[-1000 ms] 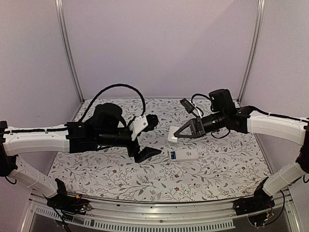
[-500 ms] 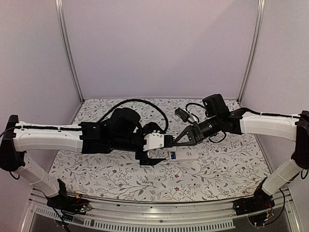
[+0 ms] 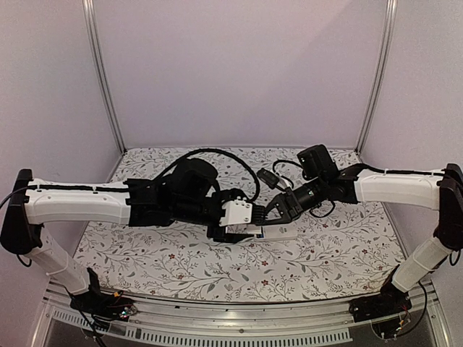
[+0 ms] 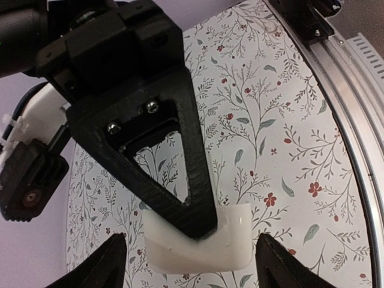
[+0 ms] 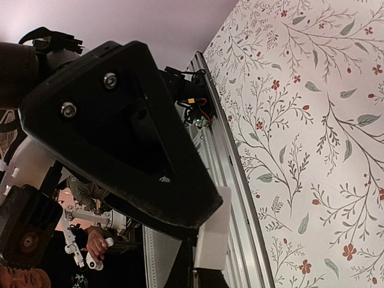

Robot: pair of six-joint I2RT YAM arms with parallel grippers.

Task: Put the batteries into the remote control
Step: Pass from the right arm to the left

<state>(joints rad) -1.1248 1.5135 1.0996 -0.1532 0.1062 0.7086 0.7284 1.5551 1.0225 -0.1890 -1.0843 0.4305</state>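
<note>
A flowered cloth (image 3: 145, 253) covers the table, which is shut in by pale walls and two metal posts (image 3: 101, 79), with an aluminium rail (image 3: 239, 311) along the near edge. A black cable (image 3: 217, 153) loops up over the left arm's wrist. The remote control (image 3: 281, 233) lies flat on the cloth near the middle. From above, the two claws crowd over its left end, so that part of it is hidden. The right gripper (image 3: 271, 211) is pressed together on a small flat white cover piece (image 4: 231, 240), pinching it by one edge and holding it clear of the cloth well above the remote. In the left wrist view one black finger (image 4: 195, 219) of that claw lies across the cover and blocks much of it. The left gripper (image 4: 192, 252) is spread, one fingertip on either side of the cover with a gap showing at each side. Both arms reach in nearly level from opposite sides, the left forearm stretched long across the table and the right one angled down to meet it. A second ago the left claw hung farther back to the left, spread wider, and the right held the cover higher and well apart from it. Since then the two have closed in over the remote, and the left claw's gap has narrowed.
</note>
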